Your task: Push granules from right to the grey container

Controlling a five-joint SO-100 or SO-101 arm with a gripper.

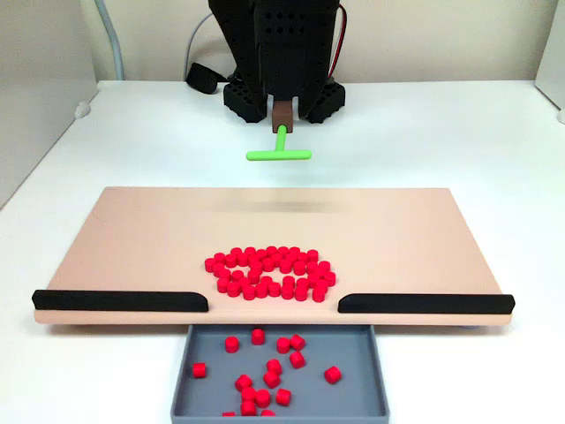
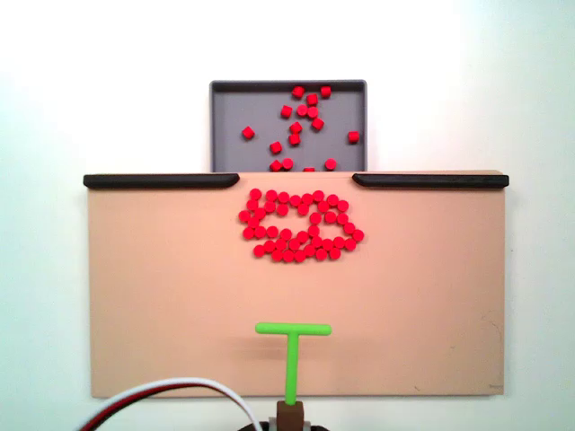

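Note:
A cluster of red granules (image 1: 269, 272) (image 2: 301, 224) lies on the tan board (image 1: 132, 230) (image 2: 162, 296), just short of the gap between two black strips. Several more granules sit inside the grey container (image 1: 357, 353) (image 2: 232, 112), which adjoins the board at that gap. The black arm's gripper (image 1: 282, 113) (image 2: 291, 415) carries a brown block with a green T-shaped pusher (image 1: 279, 153) (image 2: 292, 350). The pusher's bar is well short of the cluster, near the board's arm-side edge. Its fingers are shut on the brown block.
Black strips (image 1: 119, 301) (image 1: 424, 303) (image 2: 162, 180) (image 2: 429, 180) line the board's tray-side edge on either side of the gap. White table (image 1: 494, 132) surrounds the board. Red and white cables (image 2: 171, 395) run beside the arm.

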